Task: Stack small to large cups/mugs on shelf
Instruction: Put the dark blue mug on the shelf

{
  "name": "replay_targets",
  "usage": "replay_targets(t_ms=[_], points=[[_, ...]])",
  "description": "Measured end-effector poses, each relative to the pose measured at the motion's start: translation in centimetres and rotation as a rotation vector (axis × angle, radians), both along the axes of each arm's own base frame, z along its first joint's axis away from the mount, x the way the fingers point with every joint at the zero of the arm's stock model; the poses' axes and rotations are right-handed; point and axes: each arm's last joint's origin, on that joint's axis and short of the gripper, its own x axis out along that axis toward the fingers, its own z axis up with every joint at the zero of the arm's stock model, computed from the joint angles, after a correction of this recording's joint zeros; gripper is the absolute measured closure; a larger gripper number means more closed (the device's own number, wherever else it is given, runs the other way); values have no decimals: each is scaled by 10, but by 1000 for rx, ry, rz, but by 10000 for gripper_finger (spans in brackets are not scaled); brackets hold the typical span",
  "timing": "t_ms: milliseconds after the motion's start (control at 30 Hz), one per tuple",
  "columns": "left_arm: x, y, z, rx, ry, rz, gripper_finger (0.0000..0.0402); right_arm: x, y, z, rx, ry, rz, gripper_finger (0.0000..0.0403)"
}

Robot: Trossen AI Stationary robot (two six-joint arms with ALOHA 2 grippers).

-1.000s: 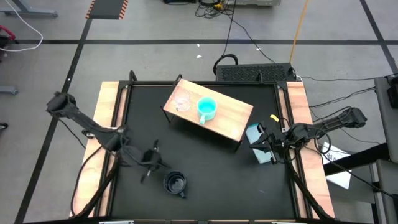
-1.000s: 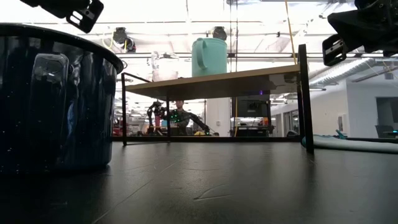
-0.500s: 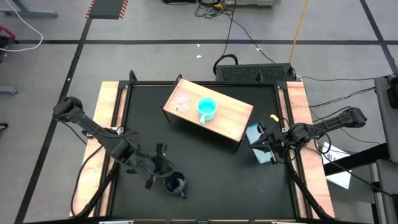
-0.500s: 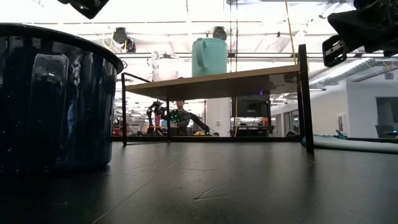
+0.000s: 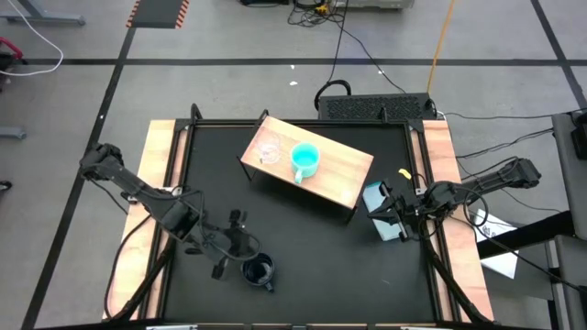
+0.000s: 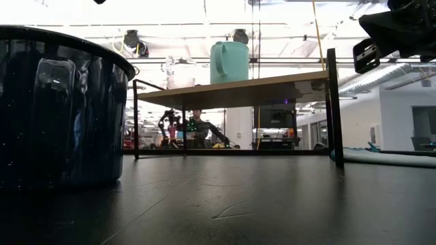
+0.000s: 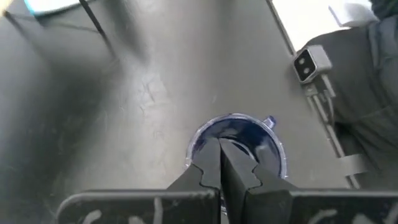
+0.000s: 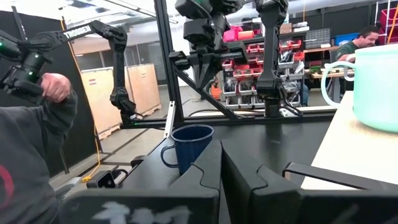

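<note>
A dark blue-black mug (image 5: 259, 270) stands upright on the black tabletop near the front left; it fills the left of the low view (image 6: 61, 109). My left gripper (image 5: 246, 246) hangs shut above it, fingertips (image 7: 221, 144) over the mug's opening (image 7: 249, 140), touching nothing. On the wooden shelf (image 5: 335, 179) stand a clear cup (image 5: 269, 149) and a turquoise mug (image 5: 304, 159), both upright, side by side. My right gripper (image 5: 381, 211) waits shut at the table's right side, beside the shelf's right end (image 8: 348, 146).
A flat light-blue item (image 5: 374, 197) lies under my right gripper by the shelf's right legs. Wooden strips (image 5: 163, 156) border the table left and right. A person's sleeve (image 8: 37, 155) shows beyond the table. Bare tabletop (image 5: 339, 266) lies between the mug and the right edge.
My left gripper has risen, leaving the top of the low view, and has shifted a little toward the table's right, over the dark mug, tipping less steeply down. It stays shut. The mug and the cups on the shelf have not moved.
</note>
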Motion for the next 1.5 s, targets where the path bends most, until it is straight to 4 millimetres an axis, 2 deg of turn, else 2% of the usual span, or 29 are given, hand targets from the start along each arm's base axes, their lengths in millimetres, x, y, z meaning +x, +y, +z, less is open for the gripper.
replay_targets(t_ms=[333, 633, 800, 1000, 1500], points=[[19, 2, -35, 16, 191, 43, 401, 0, 0, 0, -4, -1, 0, 403], [26, 11, -37, -29, 218, 66, 399, 0, 0, 0, -1, 0, 0, 403], [28, 11, -36, -53, 205, 60, 381, 0, 0, 0, -1, 0, 0, 403], [28, 10, -36, -86, 213, 34, 334, 0, 0, 0, -4, -1, 0, 403], [30, 14, -36, -92, 217, 31, 172, 0, 0, 0, -4, -1, 0, 403]])
